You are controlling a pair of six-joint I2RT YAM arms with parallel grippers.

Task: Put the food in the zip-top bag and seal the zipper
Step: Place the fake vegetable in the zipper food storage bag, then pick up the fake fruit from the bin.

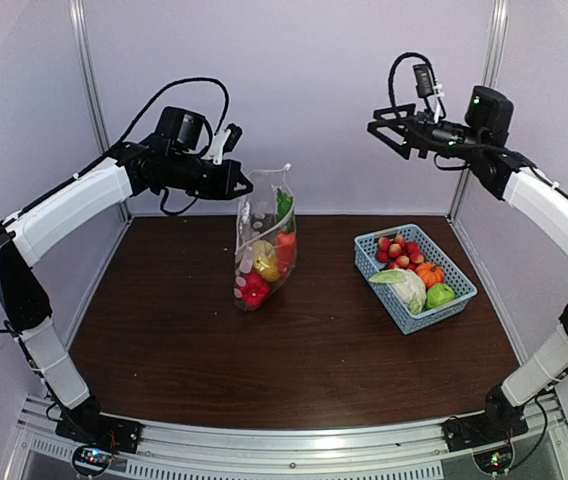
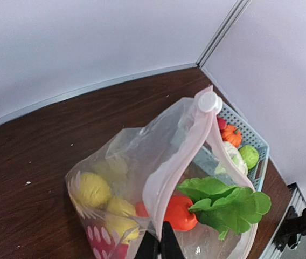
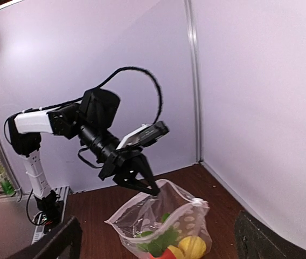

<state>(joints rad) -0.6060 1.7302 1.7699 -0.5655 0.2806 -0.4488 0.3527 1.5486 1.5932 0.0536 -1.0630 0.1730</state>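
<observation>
Top external shows the zip-top bag [image 1: 264, 245] standing upright, well to the left of the light-blue basket [image 1: 461, 300], its bottom seemingly on the table. The left gripper [image 1: 242, 186] is clenched on the bag's mouth edge and holds it up. The right gripper [image 1: 382, 130] hangs high behind the basket, fingers spread wide and holding nothing. Leafy greens [image 2: 223, 202] and yellow fruits [image 2: 94, 189] already sit inside the bag. The cabbage [image 1: 404, 285], pumpkin [image 1: 429, 273] and a green fruit [image 1: 441, 294] remain in the basket.

The bag looks thin, floppy and slick, so it will probably sag wherever it is unsupported (the load inside is likely light). The firmer zipper [image 2: 158, 178] strip seems the best place to grip, on the side opposite the left gripper's pinch, which would keep the mouth open for the rest.
</observation>
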